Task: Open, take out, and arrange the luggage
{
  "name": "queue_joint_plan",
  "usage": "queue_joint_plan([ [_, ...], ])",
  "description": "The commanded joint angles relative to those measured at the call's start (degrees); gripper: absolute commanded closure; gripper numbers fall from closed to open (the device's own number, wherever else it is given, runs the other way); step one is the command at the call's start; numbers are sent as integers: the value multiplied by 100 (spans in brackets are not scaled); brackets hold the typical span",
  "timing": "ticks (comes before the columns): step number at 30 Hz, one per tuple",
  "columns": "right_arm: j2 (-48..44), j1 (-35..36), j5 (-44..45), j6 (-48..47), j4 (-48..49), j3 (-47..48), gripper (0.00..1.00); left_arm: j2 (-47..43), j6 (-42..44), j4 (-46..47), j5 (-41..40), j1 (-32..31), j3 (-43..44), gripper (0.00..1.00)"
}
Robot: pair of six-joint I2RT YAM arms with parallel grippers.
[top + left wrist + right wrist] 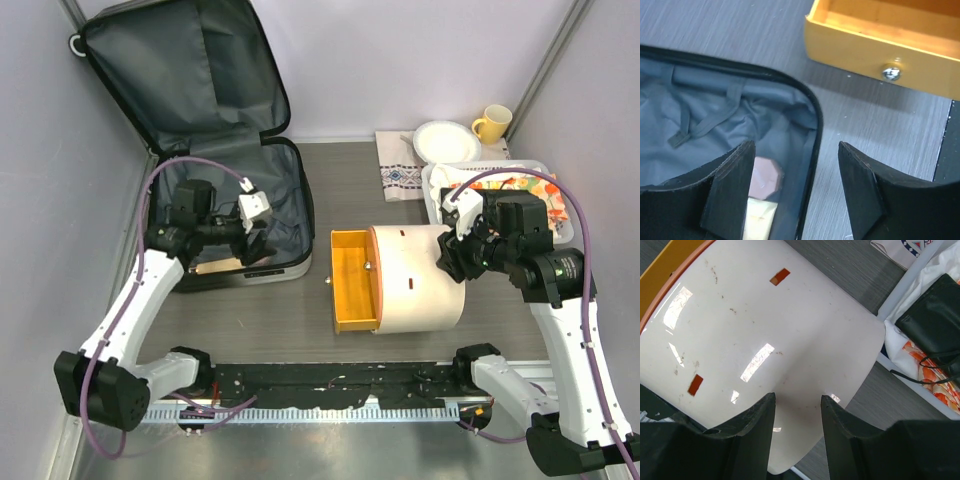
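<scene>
Below the left gripper, jaws apart and empty, sits the luggage rim. Lid already open; a pinkish item, maybe a box, lies inside under the left finger. Right gripper part-open, empty, over white cabinet. Unpacking looks unfinished.

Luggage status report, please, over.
Left end effector open over luggage rim. Right end effector at white drawer unit, grip unclear. Lid up, items inside. No obstruction seen.

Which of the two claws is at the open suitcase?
The left claw, open astride the suitcase rim; the right claw is at the white drawer cabinet instead.
</scene>
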Motion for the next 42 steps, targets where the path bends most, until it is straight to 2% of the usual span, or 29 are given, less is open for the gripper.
queue_joint_plan([
  [1,129,-7,585,-140,-1751,-290,53,802,749,-1228,-323,552,520,31],
  [4,103,2,602,-148,-1751,-290,52,1437,1452,-1783,-711,754,898,37],
  [9,41,2,918,-131,-1751,-343,52,2273,2304,-2177,-1141,1124,1067,39],
  [10,50,2,927,-131,-1751,-334,52,2335,2749,-2248,-1255,1142,1032,39],
  [18,-55,2,1059,-227,-1743,-571,52,3038,3668,-1689,-2108,1212,443,38],
  [22,6,2,1156,-210,-1734,-642,52,3608,3545,-1116,-2337,1212,381,39],
  [25,76,2,1156,-157,-1743,-580,52,3838,3308,-782,-2285,1221,512,46],
  [28,77,2,1182,-209,-1743,-597,52,3970,3106,-711,-2004,1256,740,61],
  [29,76,2,1200,-227,-1743,-597,52,3936,3010,-702,-1925,1282,820,73],
  [34,112,2,1323,-263,-1743,-536,52,3690,2597,-887,-1380,1440,1295,97],
  [39,94,2,1332,-236,-1743,-562,52,3312,1955,-256,-1353,1449,1190,100],
  [42,85,2,1340,-245,-1743,-597,52,3224,1787,-245,-1326,1458,1190,100],
])
